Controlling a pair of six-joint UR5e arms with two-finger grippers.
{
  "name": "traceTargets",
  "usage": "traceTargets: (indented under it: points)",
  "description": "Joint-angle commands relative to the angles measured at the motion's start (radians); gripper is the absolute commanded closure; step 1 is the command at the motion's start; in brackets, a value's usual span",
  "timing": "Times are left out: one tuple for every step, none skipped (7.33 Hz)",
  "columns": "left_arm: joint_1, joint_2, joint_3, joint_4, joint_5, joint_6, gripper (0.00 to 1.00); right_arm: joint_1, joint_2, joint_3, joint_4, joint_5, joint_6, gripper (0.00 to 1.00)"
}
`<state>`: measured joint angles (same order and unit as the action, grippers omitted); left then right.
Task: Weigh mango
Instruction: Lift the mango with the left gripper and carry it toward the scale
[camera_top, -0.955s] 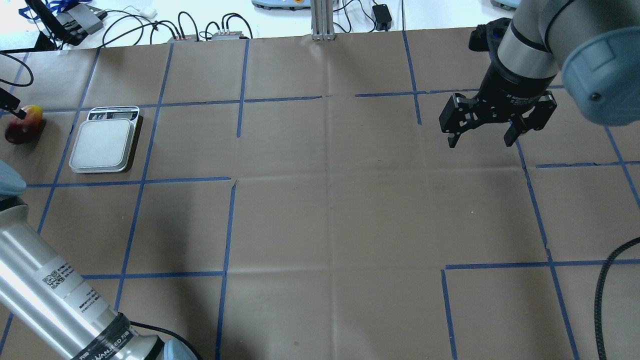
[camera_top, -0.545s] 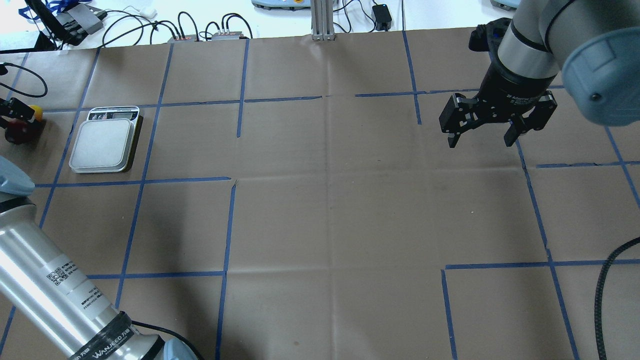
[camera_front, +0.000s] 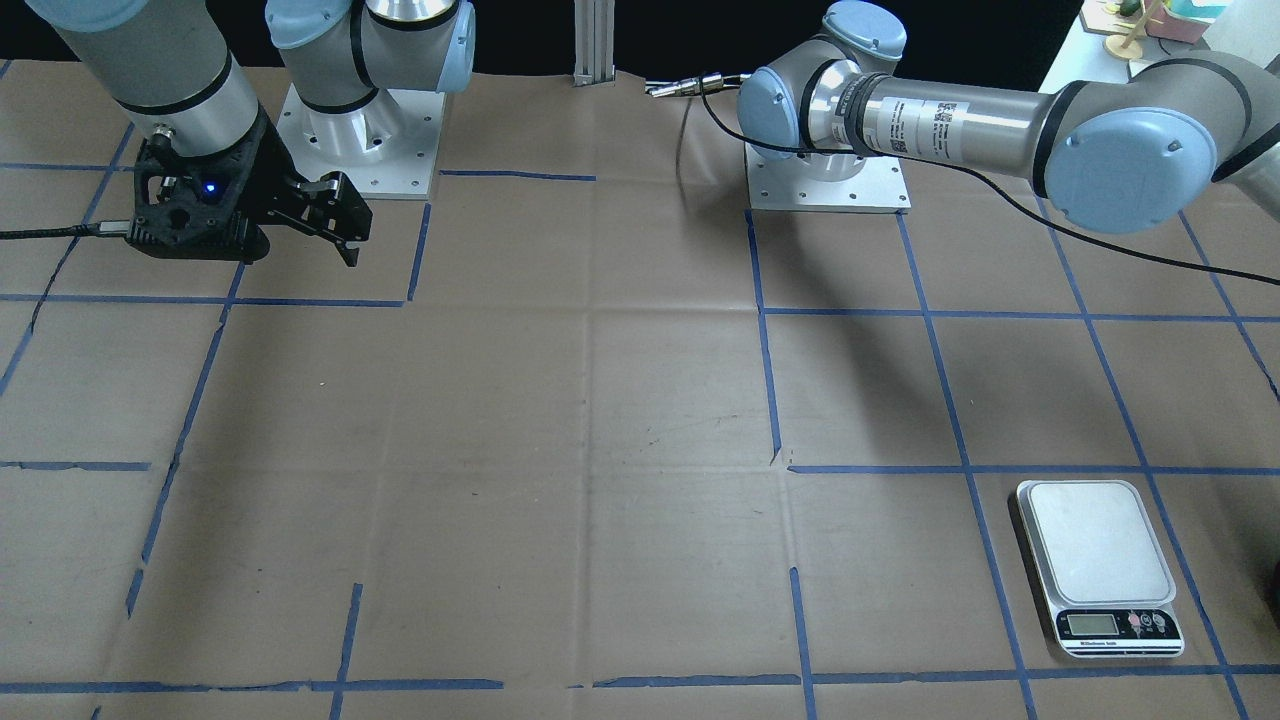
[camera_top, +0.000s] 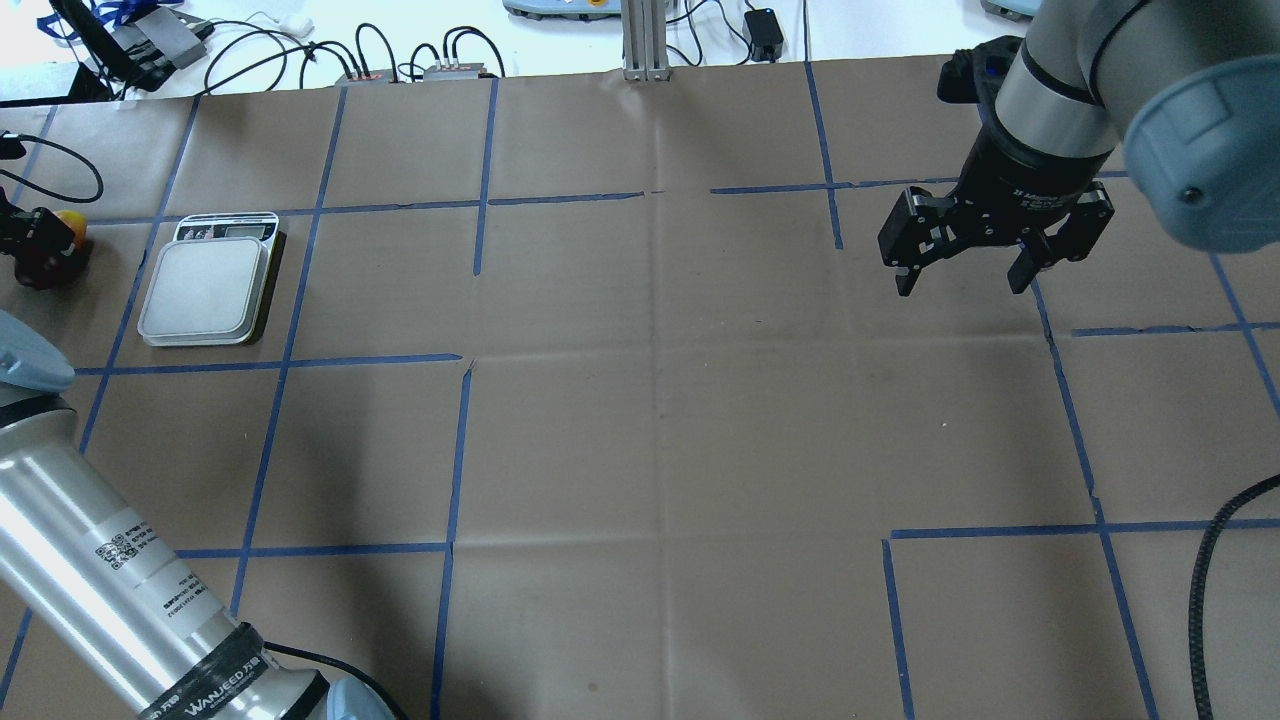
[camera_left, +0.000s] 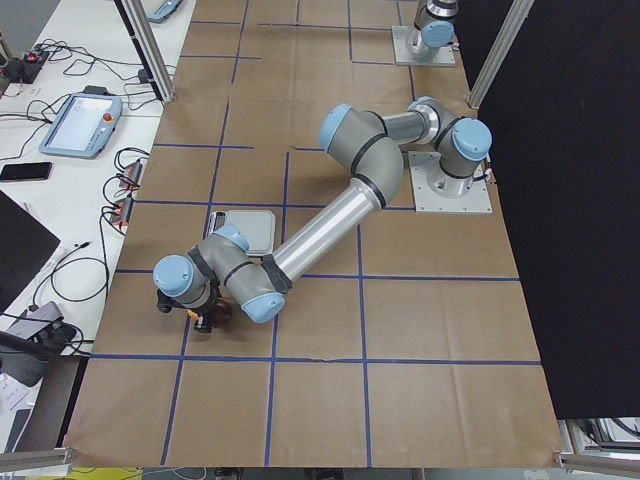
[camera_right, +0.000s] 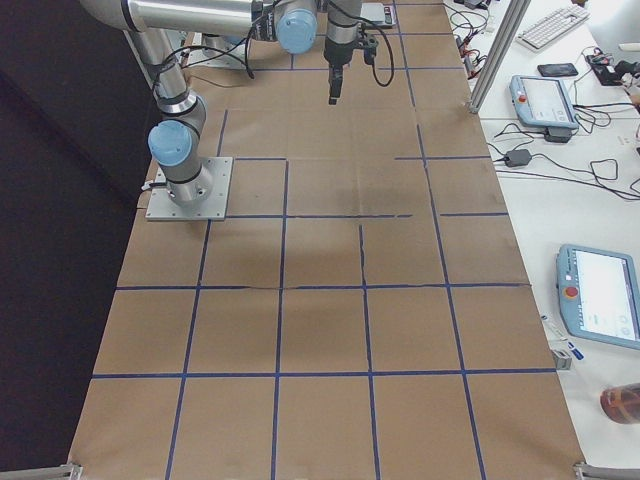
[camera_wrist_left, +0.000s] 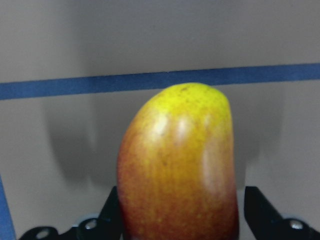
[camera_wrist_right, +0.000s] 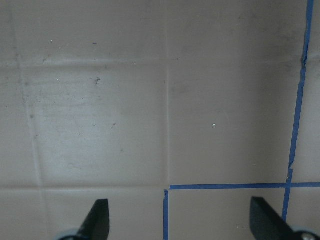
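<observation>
the left gripper (camera_wrist_left: 181, 194) is straddling the mango (camera_wrist_left: 177, 160), fingers spread and not clamping it, on the table (camera_top: 650, 420) just at nine o'clock of the scale (camera_top: 205, 290). far toward three o'clock, the right gripper (camera_top: 962, 287) is hanging with fingers spread wide.

**Mango outside the scale, at the robot's left end**

We find the scale (camera_top: 205, 290) on the table (camera_top: 660, 420), toward the robot's left end, with its display end turned away from the robot. The mango (camera_top: 40, 270) sits further to the left, near the scale but apart from it, close to the top view's left edge. The left gripper (camera_wrist_left: 185, 222) is down around it, with one finger (camera_wrist_left: 111, 212) on each side of the fruit. In the wrist view a tape line (camera_wrist_left: 160, 80) crosses the table just beyond the mango. The right gripper (camera_top: 962, 285) hangs over the far right part of the table, well apart from both scale and mango. Past the table's far edge lie small connector boxes (camera_top: 455, 71).
</observation>
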<state>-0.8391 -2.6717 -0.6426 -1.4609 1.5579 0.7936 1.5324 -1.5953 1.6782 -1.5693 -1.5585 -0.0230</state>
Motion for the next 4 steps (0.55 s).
traceTargets:
  points:
    - [-0.003, 0.045, 0.009, -0.019, 0.004, 0.0, 0.5, 0.0, 0.0, 0.0, 0.0, 0.0, 0.0, 0.0]
    - [-0.012, 0.112, -0.009, -0.068, 0.001, -0.008, 0.52, 0.0, -0.002, 0.0, 0.0, 0.0, 0.0, 0.0]
    - [-0.017, 0.172, -0.05, -0.138, 0.001, -0.061, 0.53, 0.0, 0.0, 0.0, 0.0, 0.0, 0.0, 0.0]
    - [-0.032, 0.25, -0.166, -0.154, -0.001, -0.077, 0.59, 0.0, 0.0, 0.0, 0.0, 0.0, 0.0, 0.0]
